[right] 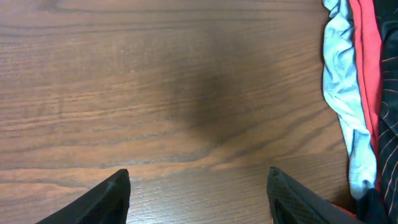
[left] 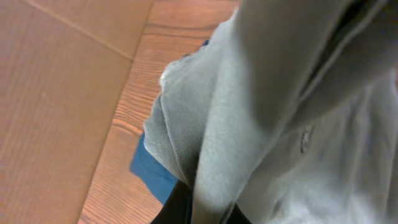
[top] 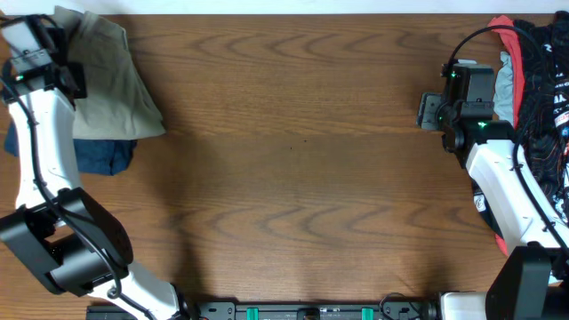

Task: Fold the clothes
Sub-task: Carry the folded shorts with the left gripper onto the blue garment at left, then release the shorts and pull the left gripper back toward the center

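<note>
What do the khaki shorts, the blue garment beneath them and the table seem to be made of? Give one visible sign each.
The khaki shorts: likely woven cotton, matte; fine weave and soft folds show up close. The blue garment: perhaps denim, dark and matte, too little visible to be sure. The table: wood or wood-look laminate, smooth, with arched grain lines.

Rumpled khaki shorts [top: 116,89] overlie blue denim garment [top: 102,158] (far-left corner); red-black pile [top: 538,80] far right.
</note>
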